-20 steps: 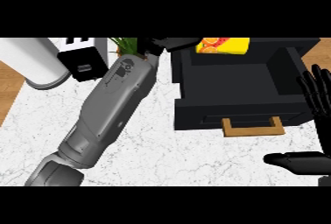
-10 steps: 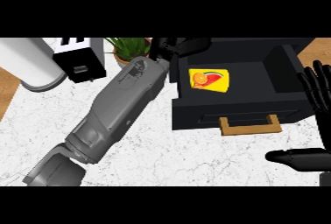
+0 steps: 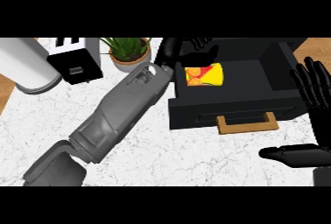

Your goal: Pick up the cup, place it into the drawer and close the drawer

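One second on, the cup [image 3: 203,75] lies in the drawer [image 3: 194,113], left robot hand [image 3: 185,48] spread just above it.

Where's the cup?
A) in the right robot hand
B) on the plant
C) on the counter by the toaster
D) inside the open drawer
D: the cup lies inside the open drawer, at its left side, just below the left robot hand.
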Available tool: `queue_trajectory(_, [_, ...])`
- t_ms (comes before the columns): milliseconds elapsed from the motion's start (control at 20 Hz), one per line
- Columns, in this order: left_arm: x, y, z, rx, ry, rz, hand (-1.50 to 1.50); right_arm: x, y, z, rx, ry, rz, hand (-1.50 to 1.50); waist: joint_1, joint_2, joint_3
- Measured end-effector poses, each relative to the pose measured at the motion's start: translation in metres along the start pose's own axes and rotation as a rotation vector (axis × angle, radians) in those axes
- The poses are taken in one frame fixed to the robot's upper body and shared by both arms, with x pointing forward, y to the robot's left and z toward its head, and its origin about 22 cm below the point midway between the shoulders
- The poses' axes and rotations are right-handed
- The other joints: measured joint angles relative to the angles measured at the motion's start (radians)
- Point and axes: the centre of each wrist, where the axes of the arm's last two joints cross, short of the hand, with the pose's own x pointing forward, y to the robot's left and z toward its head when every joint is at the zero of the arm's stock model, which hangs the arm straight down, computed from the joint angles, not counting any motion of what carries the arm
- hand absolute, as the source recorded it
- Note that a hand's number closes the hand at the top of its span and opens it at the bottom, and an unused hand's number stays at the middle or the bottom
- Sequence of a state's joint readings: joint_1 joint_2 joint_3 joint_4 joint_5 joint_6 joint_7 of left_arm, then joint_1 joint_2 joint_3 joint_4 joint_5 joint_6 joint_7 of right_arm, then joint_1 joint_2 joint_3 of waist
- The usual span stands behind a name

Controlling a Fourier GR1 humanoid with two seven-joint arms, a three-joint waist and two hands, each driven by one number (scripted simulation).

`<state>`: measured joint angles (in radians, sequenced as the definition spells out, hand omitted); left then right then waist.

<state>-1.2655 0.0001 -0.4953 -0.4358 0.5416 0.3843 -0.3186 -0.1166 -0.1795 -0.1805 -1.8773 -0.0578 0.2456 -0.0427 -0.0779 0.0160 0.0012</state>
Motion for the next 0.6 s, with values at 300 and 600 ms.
queue_trajectory(300, [-0.006,-0.010,0.007,-0.017,0.049,-0.103,-1.50,0.000,-0.006,0.000,0.017,-0.015,-0.004,-1.50,-0.015,0.003,0.001])
queue_trajectory(600, [-0.005,-0.016,0.010,0.013,0.006,-0.106,-1.50,0.001,-0.006,0.002,0.018,-0.026,-0.056,-1.50,-0.013,0.002,0.000])
